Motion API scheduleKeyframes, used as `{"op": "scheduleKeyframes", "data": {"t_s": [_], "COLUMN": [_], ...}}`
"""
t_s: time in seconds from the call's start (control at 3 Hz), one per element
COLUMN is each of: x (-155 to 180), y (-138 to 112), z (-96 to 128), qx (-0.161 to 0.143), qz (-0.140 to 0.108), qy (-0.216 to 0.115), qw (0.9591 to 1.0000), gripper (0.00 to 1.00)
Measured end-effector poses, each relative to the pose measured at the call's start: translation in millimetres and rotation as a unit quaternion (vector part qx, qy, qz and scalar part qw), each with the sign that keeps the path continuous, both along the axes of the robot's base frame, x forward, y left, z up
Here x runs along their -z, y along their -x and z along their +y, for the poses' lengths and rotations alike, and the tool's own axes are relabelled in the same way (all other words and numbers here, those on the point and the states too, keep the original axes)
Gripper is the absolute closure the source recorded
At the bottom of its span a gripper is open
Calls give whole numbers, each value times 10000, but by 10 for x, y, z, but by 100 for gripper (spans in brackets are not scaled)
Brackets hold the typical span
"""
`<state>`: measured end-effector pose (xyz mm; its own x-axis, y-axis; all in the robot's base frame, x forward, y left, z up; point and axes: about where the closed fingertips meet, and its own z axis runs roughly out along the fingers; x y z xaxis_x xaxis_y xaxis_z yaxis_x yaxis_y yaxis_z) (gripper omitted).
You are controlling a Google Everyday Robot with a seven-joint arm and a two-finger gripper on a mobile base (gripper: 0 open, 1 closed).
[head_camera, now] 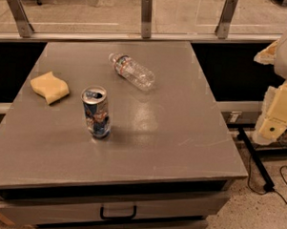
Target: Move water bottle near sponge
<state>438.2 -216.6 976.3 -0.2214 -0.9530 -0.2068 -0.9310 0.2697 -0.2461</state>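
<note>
The water bottle [132, 71] is clear crinkled plastic with a reddish-and-white label band. It lies on its side at the back middle of the grey table [180, 137], cap toward the back left. The sponge [49, 87] is pale yellow with wavy edges and lies flat near the table's left edge, well to the left of the bottle. My gripper [273, 123] shows as pale cream parts at the right edge of the camera view, off the table's right side, far from the bottle and holding nothing that I can see.
A blue-and-silver drink can [96, 112] stands upright between the sponge and the bottle, toward the front. A glass railing with metal posts [146, 16] runs behind the table. Drawers with a black handle [117, 212] are below the front edge. Cables [269, 184] lie on the floor at right.
</note>
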Motion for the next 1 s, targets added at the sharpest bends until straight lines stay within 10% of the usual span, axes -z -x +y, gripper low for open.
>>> {"op": "scheduleKeyframes", "data": {"t_s": [0.33, 1.0], "x": [0, 315], "y": [0, -365], "z": [0, 479], "qx": [0, 643], "qz": [-1, 3], "qy": [0, -1054], "qw": [10000, 9923], "gripper": [0, 0]}}
